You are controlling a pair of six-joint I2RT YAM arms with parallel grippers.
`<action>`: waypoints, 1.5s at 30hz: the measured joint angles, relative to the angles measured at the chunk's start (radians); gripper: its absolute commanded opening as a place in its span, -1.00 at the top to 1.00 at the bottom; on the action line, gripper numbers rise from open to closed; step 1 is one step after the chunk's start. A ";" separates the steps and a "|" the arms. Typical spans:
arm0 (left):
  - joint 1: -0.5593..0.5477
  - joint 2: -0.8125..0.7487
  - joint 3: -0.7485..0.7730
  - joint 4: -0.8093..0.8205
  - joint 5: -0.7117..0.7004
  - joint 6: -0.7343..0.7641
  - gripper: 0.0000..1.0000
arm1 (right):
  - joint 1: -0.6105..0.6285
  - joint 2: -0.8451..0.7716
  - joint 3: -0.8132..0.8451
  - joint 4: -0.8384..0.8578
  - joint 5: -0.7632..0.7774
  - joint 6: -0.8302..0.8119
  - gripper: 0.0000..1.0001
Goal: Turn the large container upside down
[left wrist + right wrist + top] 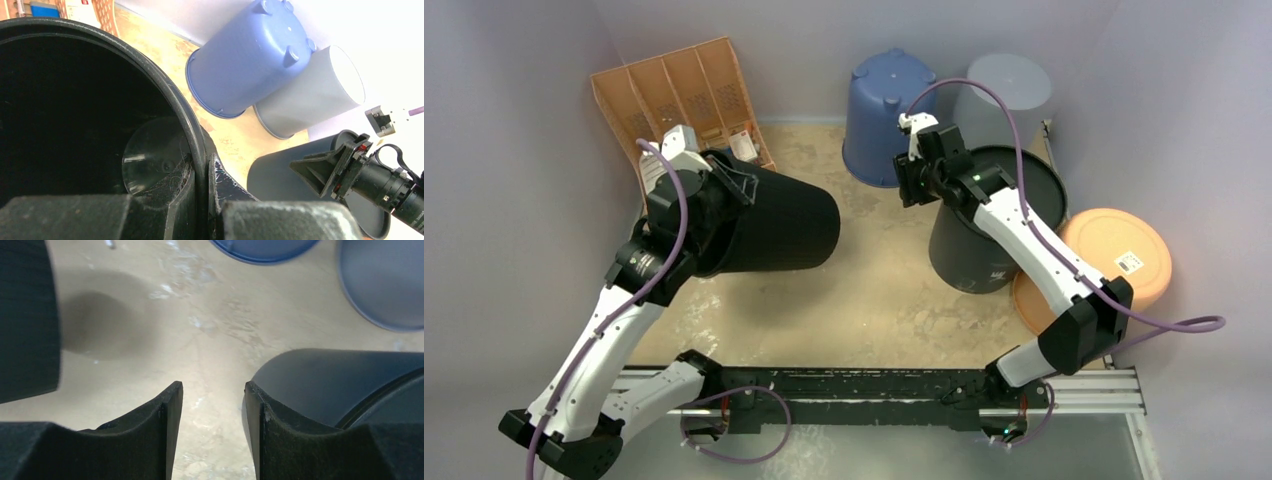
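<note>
The large container (774, 225) is a black bin lying tilted on its side at the left, its bottom pointing right. My left gripper (724, 175) is shut on its rim. In the left wrist view the rim (197, 145) runs between the two fingers of the left gripper (207, 190), one inside the bin and one outside. My right gripper (906, 185) hangs open over the table by the rim of a dark grey bin (984, 240), holding nothing. In the right wrist view the right gripper (214, 390) has only bare table between its fingers, with the large container (25, 315) at the far left.
A blue bucket (889, 115) and a light grey bucket (1004, 100) stand upside down at the back. The dark grey bin (340, 380) stands upright at the right, next to an orange tub (1119, 255). An orange slotted rack (674, 95) leans at the back left.
</note>
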 measured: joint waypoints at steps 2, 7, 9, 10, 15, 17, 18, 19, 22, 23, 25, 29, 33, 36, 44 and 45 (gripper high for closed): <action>0.000 0.000 0.006 -0.004 -0.010 0.008 1.00 | 0.001 -0.016 -0.026 0.000 0.054 -0.003 -0.04; 0.000 0.005 0.006 -0.032 -0.012 0.018 1.00 | 0.003 -0.009 -0.051 -0.006 0.189 -0.003 -0.09; 0.000 0.005 0.006 -0.046 -0.012 0.018 1.00 | 0.000 0.006 -0.051 -0.009 0.242 0.000 -0.09; 0.000 0.005 0.006 -0.051 -0.012 0.018 1.00 | -0.002 0.016 -0.051 -0.009 0.262 0.002 -0.09; 0.000 0.005 0.006 -0.061 -0.006 0.018 1.00 | -0.012 0.084 -0.017 -0.007 0.281 0.006 -0.18; 0.000 0.006 0.006 -0.062 -0.004 0.012 1.00 | -0.014 0.100 0.018 0.001 0.234 0.013 -0.46; 0.000 0.004 0.002 -0.059 -0.003 0.002 1.00 | -0.016 0.101 0.034 0.012 0.193 0.020 -0.57; 0.000 -0.001 -0.009 -0.052 -0.003 -0.008 1.00 | -0.017 0.099 0.046 0.027 0.153 0.028 -0.67; 0.000 -0.022 -0.046 -0.037 -0.003 -0.047 1.00 | -0.019 0.074 0.071 0.098 -0.012 0.054 -0.77; 0.000 -0.029 -0.054 -0.038 -0.005 -0.066 1.00 | -0.022 0.066 0.078 0.124 -0.071 0.065 -0.78; 0.000 -0.041 -0.064 -0.029 -0.010 -0.105 1.00 | -0.035 0.052 0.082 0.177 -0.210 0.090 -0.80; -0.001 -0.111 -0.103 0.034 -0.021 -0.171 1.00 | -0.140 -0.005 0.002 0.375 -0.595 0.204 -0.83; -0.001 -0.166 -0.103 0.109 -0.021 -0.214 1.00 | -0.263 -0.069 -0.134 0.572 -0.846 0.331 -0.83; -0.001 -0.187 -0.103 0.197 -0.011 -0.239 1.00 | -0.275 -0.077 -0.206 0.717 -0.988 0.414 -0.90; -0.001 -0.188 -0.103 0.338 0.037 -0.282 1.00 | -0.252 -0.077 -0.275 0.885 -1.154 0.517 -0.98; -0.001 -0.183 -0.103 0.348 0.045 -0.288 1.00 | -0.252 -0.078 -0.281 0.914 -1.165 0.529 -0.96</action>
